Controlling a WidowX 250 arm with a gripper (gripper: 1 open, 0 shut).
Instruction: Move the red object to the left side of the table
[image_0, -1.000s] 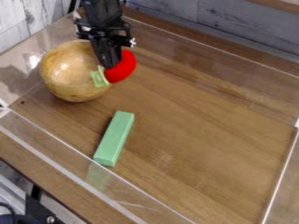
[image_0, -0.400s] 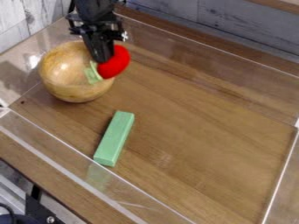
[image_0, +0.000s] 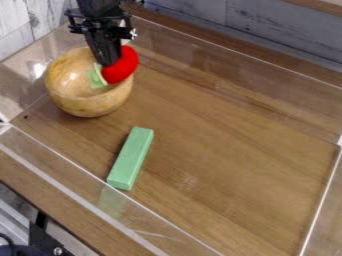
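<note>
The red object (image_0: 123, 65), a small rounded toy with a light green stem piece (image_0: 98, 76), hangs in the air at the table's far left, in front of the wooden bowl. My black gripper (image_0: 110, 58) comes down from above and is shut on the red object's top. The toy is lifted clear of the brown wood-grain table (image_0: 227, 120); the gripper's fingers cover its upper part.
A round wooden bowl (image_0: 80, 88) sits upright at the far left, just under and behind the held toy. A long flat green block (image_0: 131, 157) lies near the front middle. Low clear plastic walls (image_0: 187, 225) ring the tabletop.
The gripper has carried the red object up and to the left, from beside the bowl's right side to over its upper right part. The bowl and green block have not moved.
</note>
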